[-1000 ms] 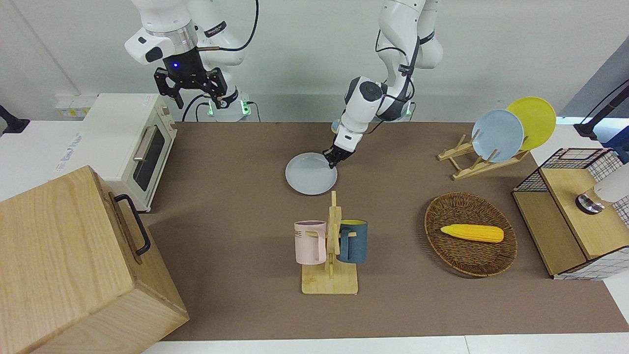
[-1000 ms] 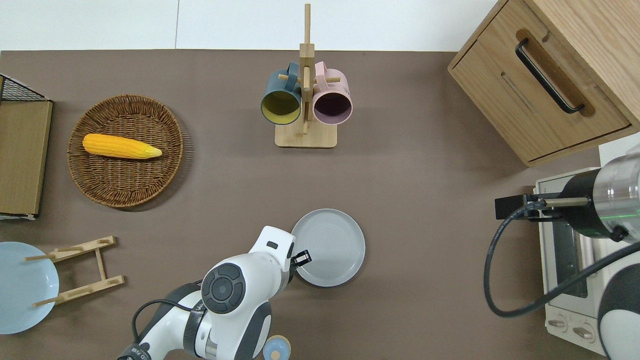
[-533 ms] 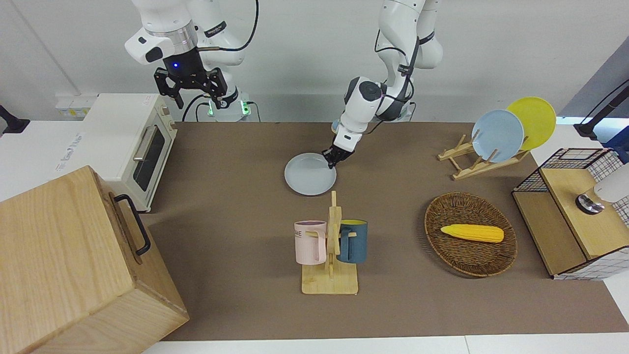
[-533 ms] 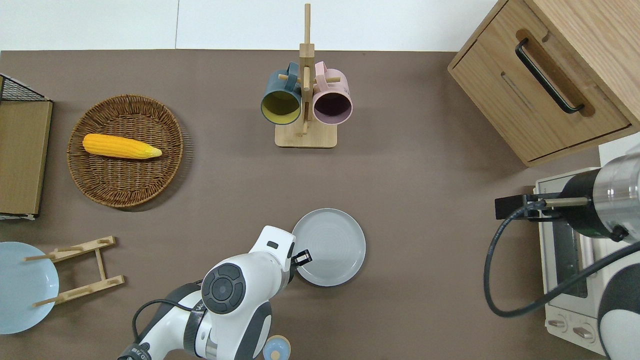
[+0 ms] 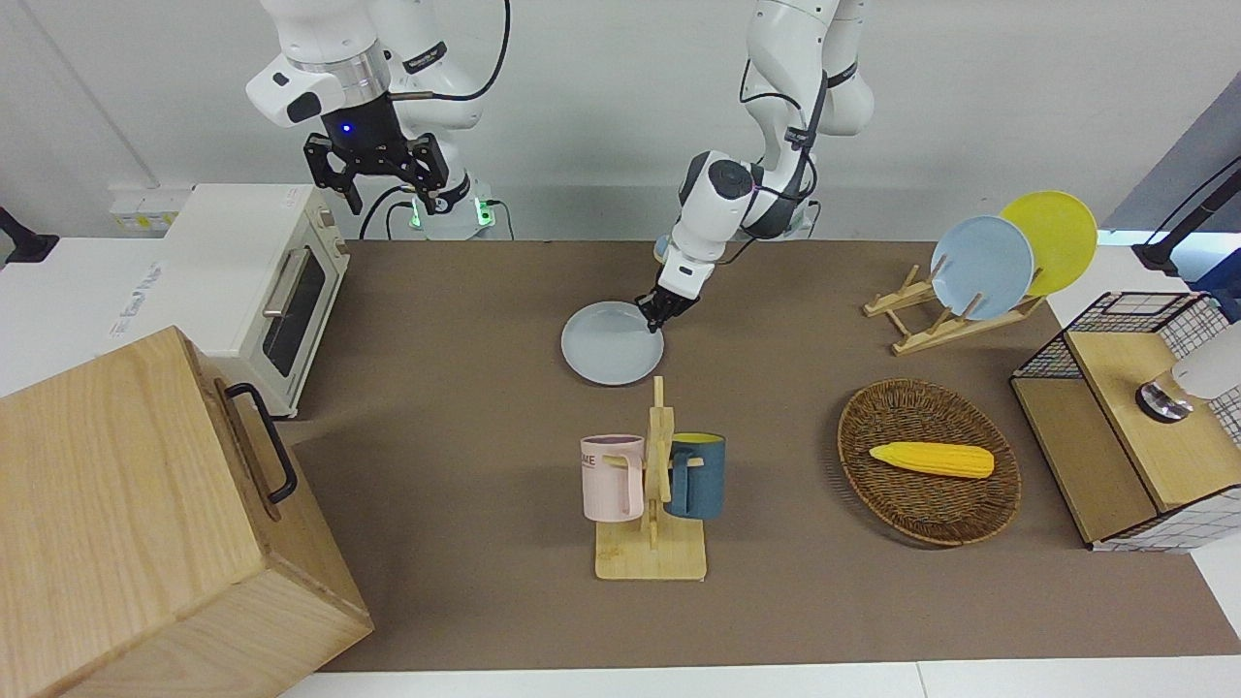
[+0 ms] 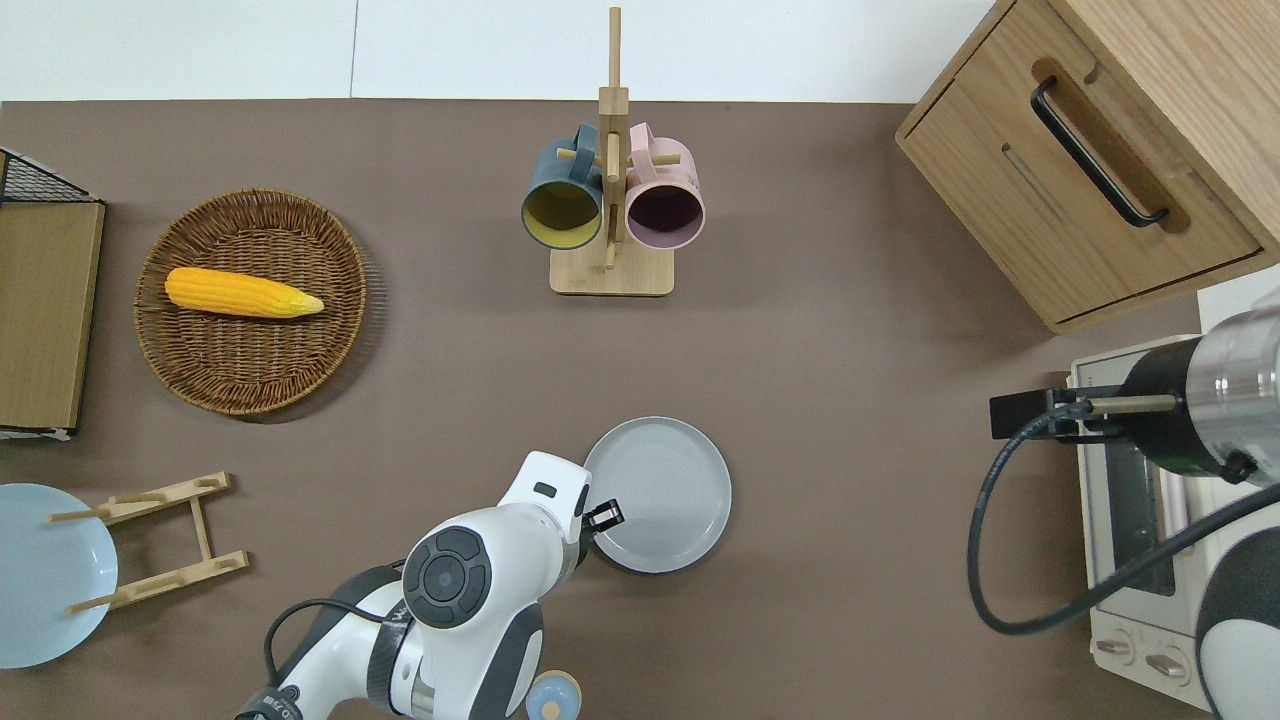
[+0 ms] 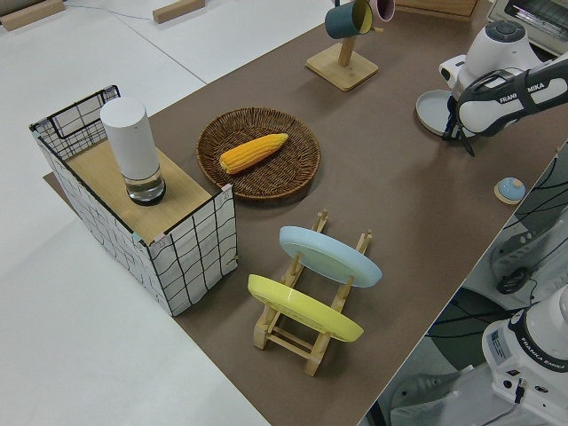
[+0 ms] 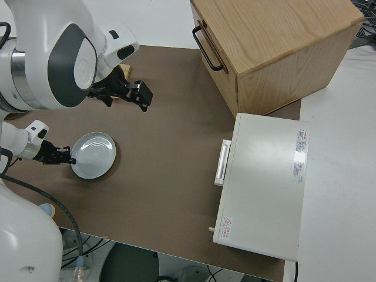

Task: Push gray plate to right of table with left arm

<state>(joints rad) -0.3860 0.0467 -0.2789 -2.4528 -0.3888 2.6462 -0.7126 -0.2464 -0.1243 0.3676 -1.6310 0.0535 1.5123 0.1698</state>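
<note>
The gray plate (image 5: 613,343) lies flat on the brown table (image 5: 465,320), about midway along it and nearer to the robots than the mug rack. It also shows in the overhead view (image 6: 657,494) and the right side view (image 8: 93,155). My left gripper (image 5: 654,315) is low at the table, fingers together, touching the plate's rim on the side toward the left arm's end; it shows in the overhead view (image 6: 603,517) too. My right gripper (image 5: 373,179) is parked, fingers open and empty.
A wooden mug rack (image 5: 652,485) with a pink and a blue mug stands farther from the robots than the plate. A toaster oven (image 5: 262,281) and a wooden box (image 5: 145,523) fill the right arm's end. A corn basket (image 5: 929,460) and a plate rack (image 5: 979,267) stand toward the left arm's end.
The gray plate and my left gripper have not moved. The right arm has not moved.
</note>
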